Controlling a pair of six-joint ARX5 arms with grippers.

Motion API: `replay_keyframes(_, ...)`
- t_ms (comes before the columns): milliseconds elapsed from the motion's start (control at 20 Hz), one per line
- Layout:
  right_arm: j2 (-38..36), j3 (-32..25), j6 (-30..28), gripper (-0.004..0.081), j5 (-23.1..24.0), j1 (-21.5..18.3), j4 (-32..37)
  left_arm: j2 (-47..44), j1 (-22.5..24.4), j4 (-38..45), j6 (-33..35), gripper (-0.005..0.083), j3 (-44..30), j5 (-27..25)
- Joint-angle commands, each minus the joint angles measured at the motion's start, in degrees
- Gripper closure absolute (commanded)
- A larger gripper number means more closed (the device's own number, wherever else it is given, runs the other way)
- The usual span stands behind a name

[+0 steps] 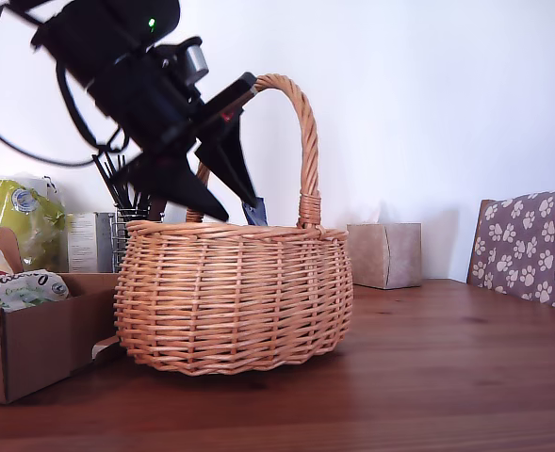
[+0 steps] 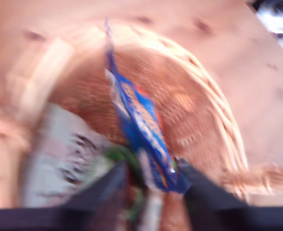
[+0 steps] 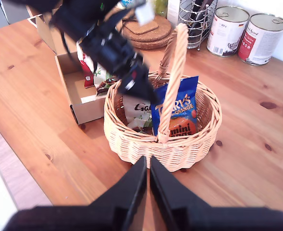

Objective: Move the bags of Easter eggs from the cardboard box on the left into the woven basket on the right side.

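Note:
The woven basket (image 1: 235,292) stands mid-table, and my first gripper (image 1: 239,209) hangs over its rim under the handle. Its fingers are apart, so it is open. A dark blue bag (image 3: 182,108) stands upright inside the basket, leaning on the handle. In the blurred first wrist view this blue bag (image 2: 141,120) runs between the spread fingers. A white bag (image 3: 139,109) with dark script lies beside it in the basket. The cardboard box (image 1: 41,344) at the exterior view's left holds another white bag (image 1: 23,287) and a red one (image 3: 87,72). My second gripper (image 3: 148,168) is shut and empty, high above the basket's near side.
A tan tissue box (image 1: 384,254) and a paw-print cushion (image 1: 527,245) are at the exterior view's right. Behind the box stand a yellow-green bag (image 1: 18,217) and a wire utensil holder (image 1: 126,235). Two tins (image 3: 227,30) and cork coasters (image 3: 146,29) sit beyond the basket.

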Motion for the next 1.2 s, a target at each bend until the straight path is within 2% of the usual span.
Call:
replay_keyframes(0, -0.4, 0.1, -0.2, 0.0765, 0.0, 0.1, -0.2, 0.0, 0.0, -3.6, 2.0, 0.0715, 1.8, -3.1)
replay_keyframes(100, -0.4, 0.1, -0.2, 0.0765, 0.0, 0.1, -0.4, -0.8, 0.0, -7.4, 4.4, 0.0716, 3.9, -5.7)
replay_keyframes(350, -0.4, 0.1, -0.2, 0.0765, 0.0, 0.1, -0.4, -7.2, 0.1, -16.1, 6.3, 0.0718, 5.7, -7.2)
replay_keyframes(500, -0.4, 0.1, -0.2, 0.0765, 0.0, 0.1, -0.3, -12.8, 0.3, -19.2, 6.9, 0.0720, 5.2, -14.7)
replay_keyframes(650, -0.4, 0.1, -0.1, 0.0765, 0.0, 0.1, 0.0, -19.1, 1.3, -18.7, 7.8, 0.0740, 2.8, -17.6)
replay_keyframes(750, -0.4, 0.1, 0.1, 0.0765, 0.0, 0.1, 1.0, -23.2, 3.8, -17.5, 8.2, 0.0743, -0.1, -17.5)
replay_keyframes(850, -0.4, 0.1, 0.1, 0.0765, 0.0, 0.1, 1.7, -27.0, 7.1, -15.5, 9.4, 0.0798, -3.8, -17.2)
replay_keyframes(950, -0.4, 0.1, 0.1, 0.0765, 0.0, 0.1, 1.6, -29.6, 10.7, -14.4, 9.9, 0.0798, -6.8, -16.6)
replay_keyframes(1150, -0.4, 0.1, 0.1, 0.0765, 0.0, 0.1, 1.6, -31.8, 18.9, -15.3, 12.3, 0.0798, -9.2, -10.6)
